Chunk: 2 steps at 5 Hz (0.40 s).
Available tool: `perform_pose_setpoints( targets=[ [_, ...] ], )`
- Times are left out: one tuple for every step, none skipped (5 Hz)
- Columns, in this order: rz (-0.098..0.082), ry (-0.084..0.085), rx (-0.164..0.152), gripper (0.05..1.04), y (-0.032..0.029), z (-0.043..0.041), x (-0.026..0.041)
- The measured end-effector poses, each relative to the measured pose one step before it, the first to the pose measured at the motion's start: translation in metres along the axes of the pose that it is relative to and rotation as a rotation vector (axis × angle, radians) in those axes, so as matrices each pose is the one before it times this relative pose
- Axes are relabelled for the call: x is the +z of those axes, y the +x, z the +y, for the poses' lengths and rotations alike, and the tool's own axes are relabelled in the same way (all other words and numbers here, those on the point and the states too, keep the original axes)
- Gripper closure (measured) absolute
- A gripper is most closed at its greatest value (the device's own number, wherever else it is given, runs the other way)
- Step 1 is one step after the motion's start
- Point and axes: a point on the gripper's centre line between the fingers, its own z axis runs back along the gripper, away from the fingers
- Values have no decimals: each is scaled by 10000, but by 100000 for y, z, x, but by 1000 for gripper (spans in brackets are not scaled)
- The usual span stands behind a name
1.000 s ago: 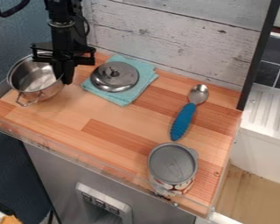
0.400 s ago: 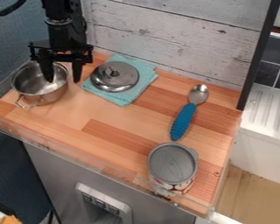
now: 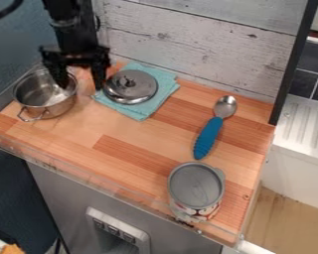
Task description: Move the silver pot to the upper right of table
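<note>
At the upper left of the camera view, my gripper (image 3: 81, 85) hangs over the right part of the silver pot (image 3: 47, 105). Its two fingers stand apart: one reaches over the pot's opening, the other is outside the rim on the right, near the lid's cloth. The pot stands upright at the left end of the wooden table (image 3: 131, 149), with a wire handle toward the front left. Whether either finger touches the rim, I cannot tell.
Right of the gripper a silver lid (image 3: 131, 88) lies on a folded teal cloth (image 3: 143, 110). A blue-handled spoon (image 3: 208, 136) lies right of centre, and a grey-lidded can (image 3: 196, 186) stands near the front edge. A pale wooden wall (image 3: 201, 44) rises behind.
The fingers have spread apart, and the gripper has shifted slightly right since the last frame. Compared with the first frame, the pot sits a little further right.
</note>
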Motion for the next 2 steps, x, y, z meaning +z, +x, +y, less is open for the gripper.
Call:
perform_pose_setpoints(
  targets=[
    [-268, -92, -1022, 78, -148, -1126, 1738],
    [21, -119, -939, 81, -216, -1519, 1095]
  ],
)
